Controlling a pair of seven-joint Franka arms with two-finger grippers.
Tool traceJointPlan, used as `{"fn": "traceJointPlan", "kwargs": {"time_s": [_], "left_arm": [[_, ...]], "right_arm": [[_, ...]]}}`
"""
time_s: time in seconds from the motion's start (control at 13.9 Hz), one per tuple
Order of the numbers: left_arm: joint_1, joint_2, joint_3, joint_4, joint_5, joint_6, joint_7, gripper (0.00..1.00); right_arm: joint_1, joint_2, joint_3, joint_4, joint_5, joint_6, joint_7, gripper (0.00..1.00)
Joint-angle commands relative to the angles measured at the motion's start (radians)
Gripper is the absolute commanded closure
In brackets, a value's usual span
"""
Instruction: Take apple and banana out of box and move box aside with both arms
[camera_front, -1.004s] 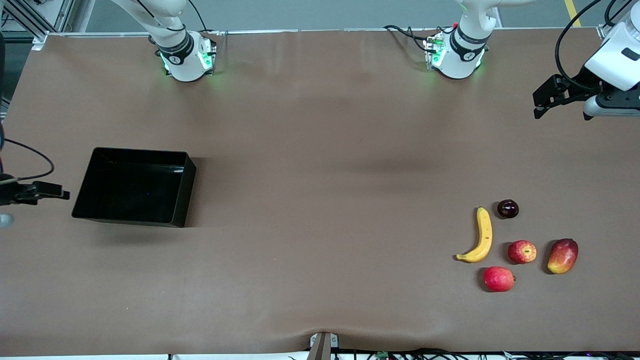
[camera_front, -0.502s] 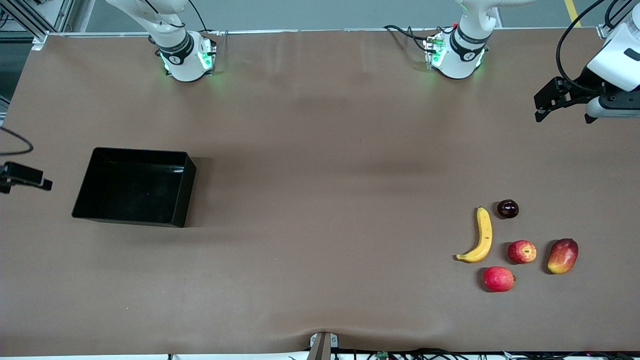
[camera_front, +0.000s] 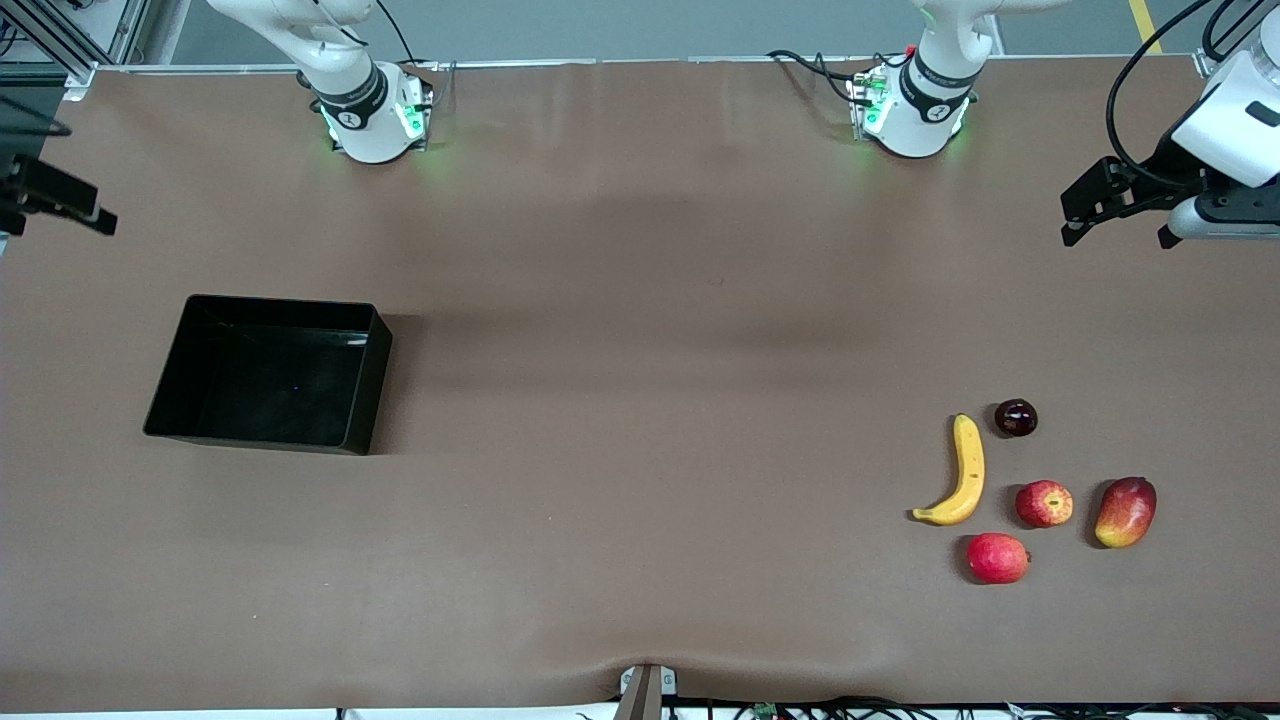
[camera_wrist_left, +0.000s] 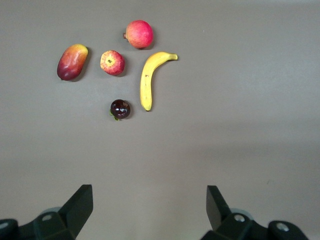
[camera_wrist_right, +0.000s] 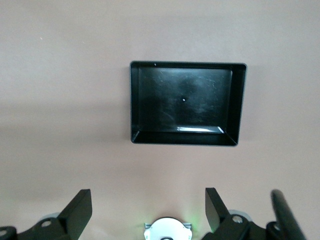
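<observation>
Hovering with fingers spread and empty, the left hand (camera_front: 1112, 208) and right hand (camera_front: 60, 200) are hanging above opposite worktop ends. The banana (camera_front: 962, 472) and apple (camera_front: 1044, 503) are lying outside the empty box (camera_front: 268, 373); nothing looks left to do.

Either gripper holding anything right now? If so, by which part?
Nothing is held. The left gripper and right gripper both have open, empty jaws. The box sits empty, and the banana and apple lie on the table.
</observation>
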Motion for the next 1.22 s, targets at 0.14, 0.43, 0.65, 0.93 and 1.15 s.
{"fn": "traceJointPlan", "kwargs": {"time_s": [0.14, 0.43, 0.65, 0.93, 1.15], "left_arm": [[0.014, -0.011, -0.010, -0.008, -0.019, 0.004, -0.018, 0.00], [0.014, -0.008, -0.010, 0.000, -0.019, 0.002, -0.018, 0.00], [0.016, -0.008, -0.009, 0.003, -0.019, 0.002, -0.018, 0.00], [0.016, -0.010, -0.004, 0.003, -0.019, 0.000, -0.013, 0.00], [0.016, -0.010, -0.003, 0.009, -0.019, 0.000, -0.015, 0.00]], "right_arm": [[0.019, -0.156, -0.012, -0.228, -0.036, 0.085, -0.002, 0.00], [0.005, -0.161, -0.015, -0.242, -0.025, 0.117, -0.005, 0.00], [0.009, -0.160, -0.010, -0.240, -0.022, 0.144, -0.005, 0.00], [0.005, -0.156, -0.012, -0.242, -0.018, 0.152, -0.004, 0.00], [0.003, -0.156, -0.013, -0.242, 0.002, 0.155, -0.004, 0.00]]}}
